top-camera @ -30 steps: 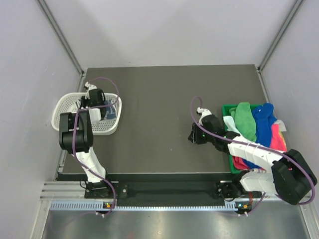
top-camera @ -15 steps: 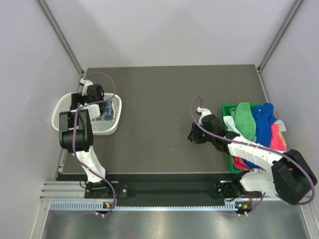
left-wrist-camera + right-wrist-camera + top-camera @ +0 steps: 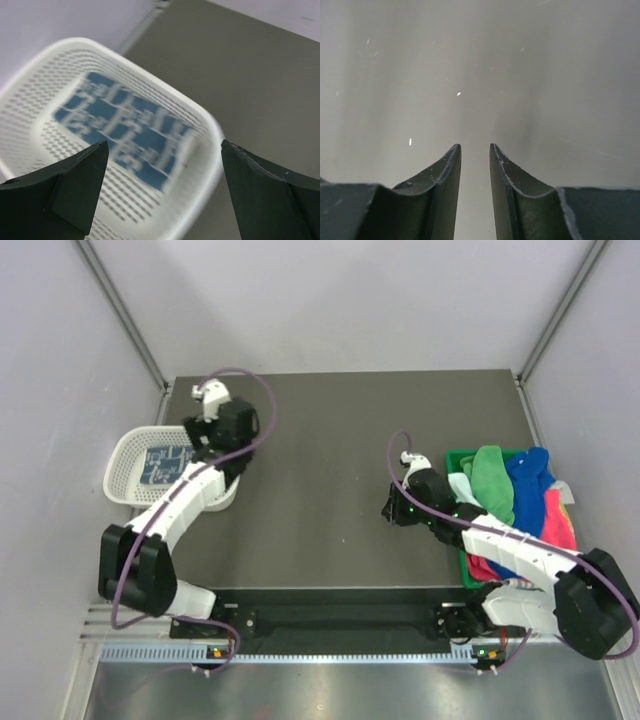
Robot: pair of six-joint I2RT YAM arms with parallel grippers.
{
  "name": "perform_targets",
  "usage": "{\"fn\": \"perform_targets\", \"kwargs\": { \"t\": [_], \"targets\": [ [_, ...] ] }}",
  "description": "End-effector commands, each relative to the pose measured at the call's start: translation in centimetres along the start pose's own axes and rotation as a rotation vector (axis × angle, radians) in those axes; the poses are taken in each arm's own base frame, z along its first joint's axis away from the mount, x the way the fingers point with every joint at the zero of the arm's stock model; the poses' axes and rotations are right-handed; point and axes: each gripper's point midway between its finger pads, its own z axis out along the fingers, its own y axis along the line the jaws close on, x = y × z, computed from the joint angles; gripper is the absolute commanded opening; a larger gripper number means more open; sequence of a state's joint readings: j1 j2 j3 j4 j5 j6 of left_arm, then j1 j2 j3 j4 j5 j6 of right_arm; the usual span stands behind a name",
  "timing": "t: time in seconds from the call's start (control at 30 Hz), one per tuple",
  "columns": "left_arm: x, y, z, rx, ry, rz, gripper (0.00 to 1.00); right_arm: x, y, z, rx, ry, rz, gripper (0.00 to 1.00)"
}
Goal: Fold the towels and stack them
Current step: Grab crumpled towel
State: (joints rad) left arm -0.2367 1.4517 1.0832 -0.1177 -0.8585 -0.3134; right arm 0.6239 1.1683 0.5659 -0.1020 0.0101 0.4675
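Towels (image 3: 512, 490) heaped in the green bin (image 3: 458, 456) lie at three o'clock from my right gripper (image 3: 390, 512), narrowly parted and empty, far nearer than my wide-spread left gripper (image 3: 162, 150) over the basket's (image 3: 120, 455) patterned towel (image 3: 165, 462).

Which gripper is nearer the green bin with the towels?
Right. The right gripper hovers over the table just left of the green bin; the left gripper is far across the table, at the white basket.
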Motion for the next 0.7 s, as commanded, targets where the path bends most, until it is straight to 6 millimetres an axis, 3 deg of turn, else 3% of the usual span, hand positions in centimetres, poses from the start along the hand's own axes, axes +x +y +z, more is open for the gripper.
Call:
{"fn": "perform_targets", "kwargs": {
  "t": [0.0, 0.07, 0.17, 0.33, 0.4, 0.53, 0.67],
  "targets": [
    [2.6, -3.5, -5.9, 0.159, 0.047, -0.014, 0.99, -5.0, -0.2, -2.3, 0.077, -0.136, 0.023, 0.31],
    [3.6, -6.4, -10.1, 0.298, 0.058, 0.016, 0.99, -7.2, -1.4, -3.6, 0.167, -0.2, 0.039, 0.33],
    [5.8, -9.9, -15.7, 0.509, 0.112, 0.083, 0.98, -8.6, -4.2, -5.3, 0.299, -0.22, 0.078, 0.34],
    [8.5, -13.9, -24.5, 0.812, 0.209, 0.192, 0.97, -10.8, -10.2, -9.3, 0.486, -0.279, 0.193, 0.35],
    [9.7, -14.7, -26.9, 0.907, 0.247, 0.254, 0.96, -11.4, -12.8, -10.8, 0.561, -0.304, 0.248, 0.37],
    [10.6, -15.0, -31.2, 1.076, 0.325, 0.309, 0.96, -11.5, -15.8, -11.9, 0.64, -0.291, 0.301, 0.37],
    [11.1, -13.7, -32.9, 1.17, 0.358, 0.312, 0.96, -10.8, -18.5, -12.6, 0.734, -0.262, 0.336, 0.39]
  ]
}}
